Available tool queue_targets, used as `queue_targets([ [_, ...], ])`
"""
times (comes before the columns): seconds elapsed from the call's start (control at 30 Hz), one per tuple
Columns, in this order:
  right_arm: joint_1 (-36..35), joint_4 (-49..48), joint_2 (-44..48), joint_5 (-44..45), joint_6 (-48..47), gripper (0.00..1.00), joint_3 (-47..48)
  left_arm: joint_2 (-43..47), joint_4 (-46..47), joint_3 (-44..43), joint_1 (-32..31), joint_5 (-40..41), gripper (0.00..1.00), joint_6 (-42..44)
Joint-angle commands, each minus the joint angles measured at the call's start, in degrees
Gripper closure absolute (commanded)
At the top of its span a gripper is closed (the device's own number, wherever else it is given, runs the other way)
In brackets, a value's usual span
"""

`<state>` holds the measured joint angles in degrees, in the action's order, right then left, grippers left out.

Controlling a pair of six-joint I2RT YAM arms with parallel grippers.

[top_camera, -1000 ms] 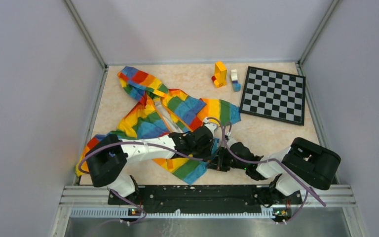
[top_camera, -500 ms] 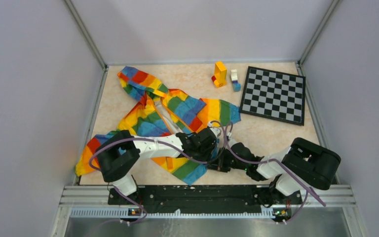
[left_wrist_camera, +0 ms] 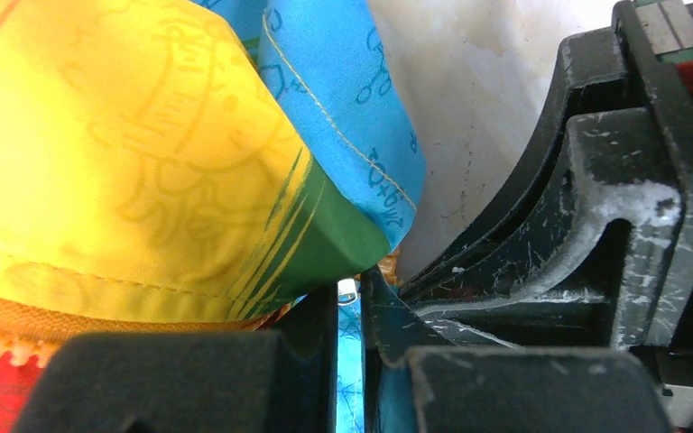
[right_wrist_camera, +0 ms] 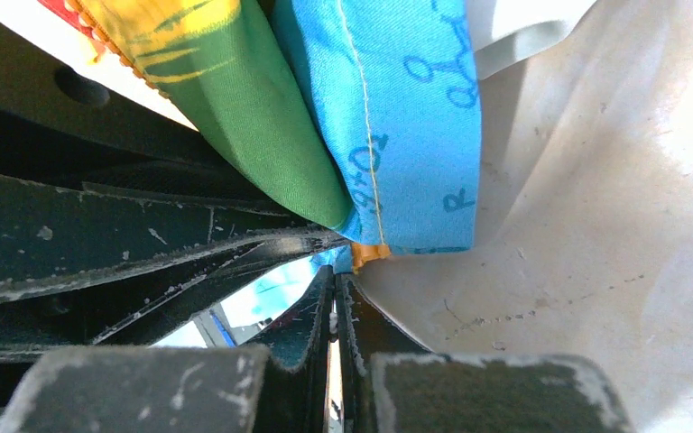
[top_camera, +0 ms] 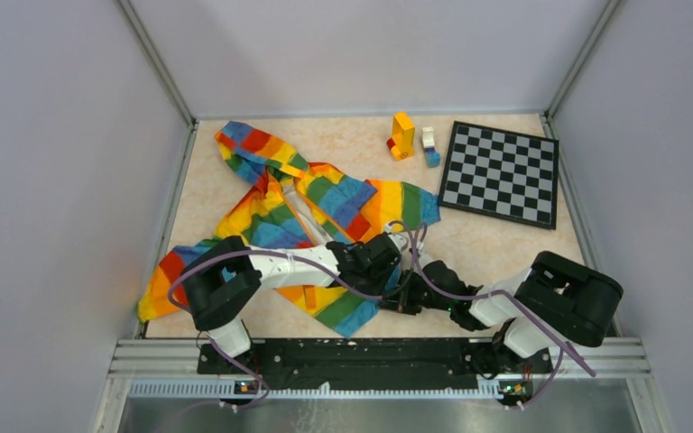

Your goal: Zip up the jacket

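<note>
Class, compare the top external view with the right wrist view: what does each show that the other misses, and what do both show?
Only the top view: the jacket spread out, the chessboard and the toy blocks. Only the right wrist view: the stitched blue hem and a small orange tab at the closed tips of the right gripper. Both: the jacket's fabric on the pale table.

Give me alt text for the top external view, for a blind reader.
Two robot arms reach inward, the left gripper and right gripper meeting at the near hem of a rainbow-striped jacket lying open on a beige table. A checkerboard and toy blocks sit at the far right.
</note>
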<state>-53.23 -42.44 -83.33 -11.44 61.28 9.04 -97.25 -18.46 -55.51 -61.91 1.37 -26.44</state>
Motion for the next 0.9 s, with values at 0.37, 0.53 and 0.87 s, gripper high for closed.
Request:
queue_targets([
  [0.37,-0.3,2.3,-1.0,1.0,-1.9,1.0,-1.1,2.4,-3.3,1.3,0.1,4.5,0.94,0.4],
  [0.53,-0.3,2.2,-1.2,0.7,-2.1,1.0,-1.0,2.7,-1.1,1.6,0.1,2.2,0.7,-0.5],
  [0.87,-0.3,2.0,-1.2,0.4,-2.3,1.0,-0.9,0.3,-0.4,0.9,0.1,0.0,0.61,-3.2],
])
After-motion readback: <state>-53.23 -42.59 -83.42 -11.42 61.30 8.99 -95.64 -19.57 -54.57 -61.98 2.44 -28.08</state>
